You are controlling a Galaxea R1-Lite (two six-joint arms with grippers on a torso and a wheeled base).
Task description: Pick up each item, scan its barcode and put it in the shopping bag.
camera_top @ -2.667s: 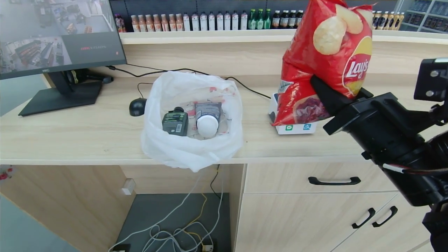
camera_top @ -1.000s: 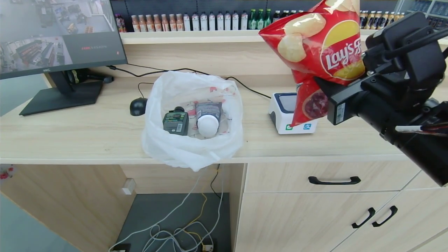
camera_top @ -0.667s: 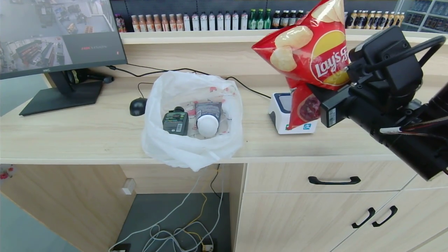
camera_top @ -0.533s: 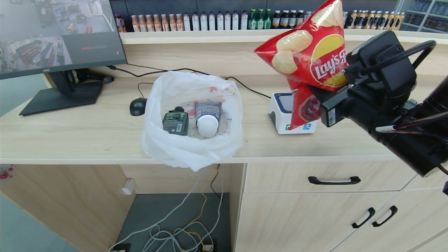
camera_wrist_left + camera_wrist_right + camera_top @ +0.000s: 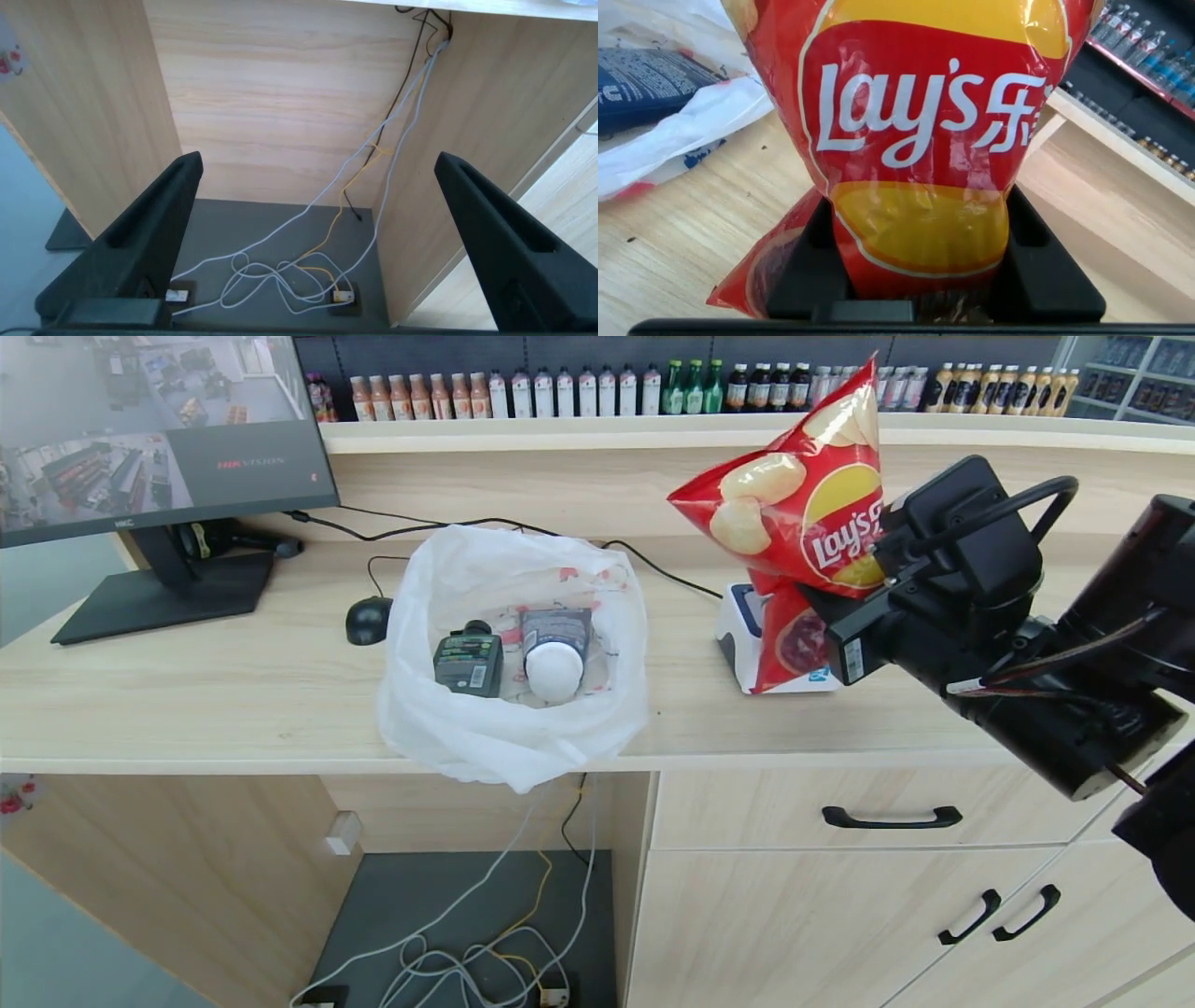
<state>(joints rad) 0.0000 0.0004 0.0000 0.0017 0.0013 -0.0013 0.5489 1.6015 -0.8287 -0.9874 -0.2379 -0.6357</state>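
Wooden surface (image 5: pixel 233 681), stocked shop shelves behind.

Head view: chip bag (image 5: pixel 803 513) upright just above the scanner (image 5: pixel 735 639), pinched low by the right jaws. Scanning step, by my judgement. Next move calls for a carry across to the shopping bag (image 5: pixel 512 737), mouth open, where a dark bottle (image 5: pixel 467 663) and a white-capped tub (image 5: pixel 554 667) already crowd the floor.

Left wrist view: left jaws spread wide, holding nothing, below the surface near loose cables (image 5: pixel 308 271).

Right wrist view: right jaws closed on the chip bag's lower half.
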